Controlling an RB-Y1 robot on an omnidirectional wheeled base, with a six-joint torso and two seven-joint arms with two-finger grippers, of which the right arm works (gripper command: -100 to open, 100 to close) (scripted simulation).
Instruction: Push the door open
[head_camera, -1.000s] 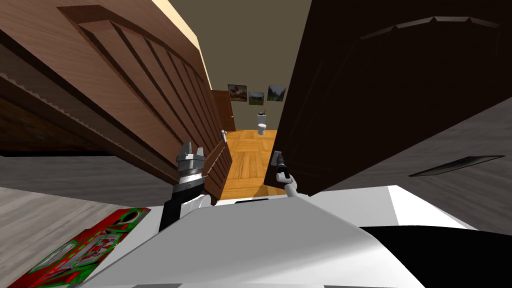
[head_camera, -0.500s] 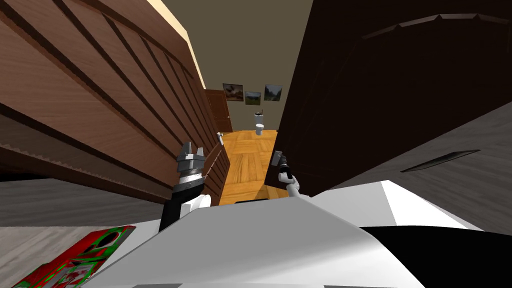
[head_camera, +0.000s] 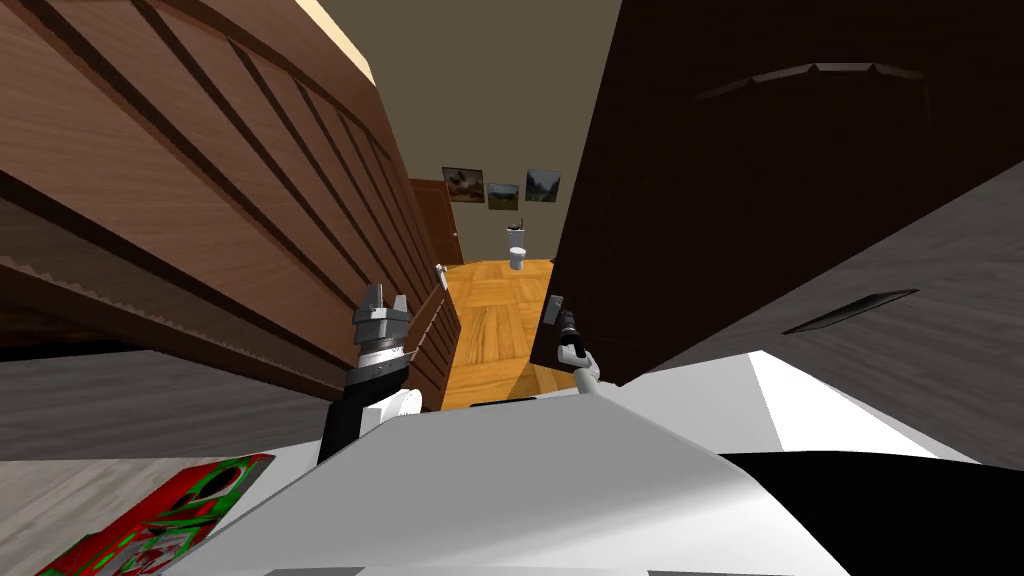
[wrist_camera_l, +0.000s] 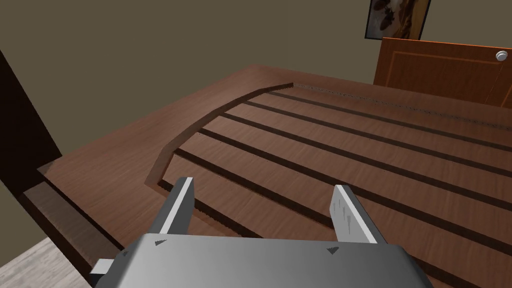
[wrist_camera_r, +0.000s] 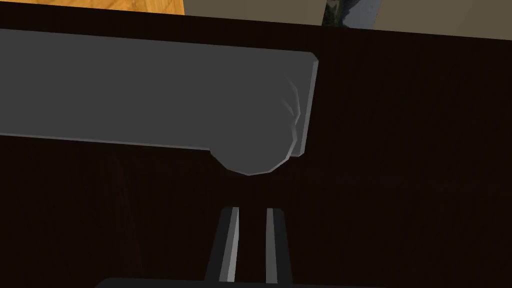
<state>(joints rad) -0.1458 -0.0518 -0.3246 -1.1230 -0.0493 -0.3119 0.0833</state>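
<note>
Pressing at the dark door with my right pincer, blades clenched together on nothing. I judge that is deliberate: two blades closed make one stiff point for shoving, with nothing to snag.

- Grey handle sits just ahead of the blade tips, its rounded hub nearest them. Tips look close to the door face beside it; contact I cannot confirm.
- Pushing near the handle puts the force at the free edge, far from the hinge, which should give the most swing.
- I take this door as the task's thing. It stands directly in front of the right pincer, already angled away enough to show a gap.
- Through the gap, off to the pincer's inner side: wooden floor, and well beyond it a toilet under wall pictures.

Left pincer: blades released, spread wide, holding nothing. It hovers over the slatted face of the brown door, near but apparently apart. My guess is that it is parked there, out of the working arm's way.

Opening looks narrow for my body; more pushing seems needed.
</note>
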